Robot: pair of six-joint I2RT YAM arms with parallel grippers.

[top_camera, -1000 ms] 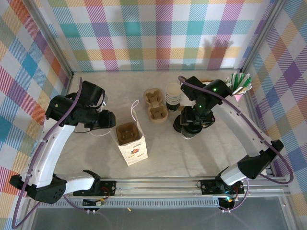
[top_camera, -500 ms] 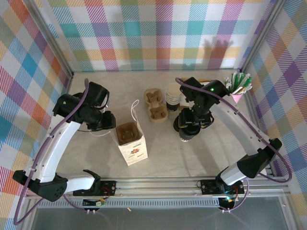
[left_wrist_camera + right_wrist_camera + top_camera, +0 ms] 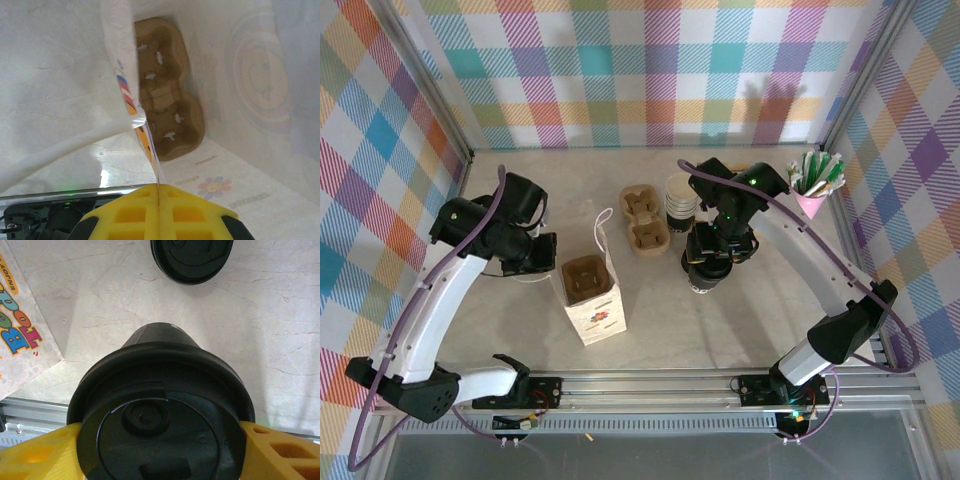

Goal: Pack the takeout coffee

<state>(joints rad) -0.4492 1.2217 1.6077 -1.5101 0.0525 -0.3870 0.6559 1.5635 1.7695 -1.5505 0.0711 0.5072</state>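
Note:
The takeout coffee, a dark cup under a round black lid, is clamped between the yellow fingers of my right gripper. In the top view that gripper holds the coffee above the table, right of the white paper bag. A brown cardboard carrier lies inside the bag. My left gripper is shut on the thin rim of the bag, at its left side in the top view.
A stack of lidless cups and a second cardboard carrier stand behind the bag. Loose black lids lie on the table beyond the held cup. A pink holder with stirrers stands at the back right.
My left gripper has closed on the bag's rim. My right arm has carried the coffee a little to the left, toward the bag.

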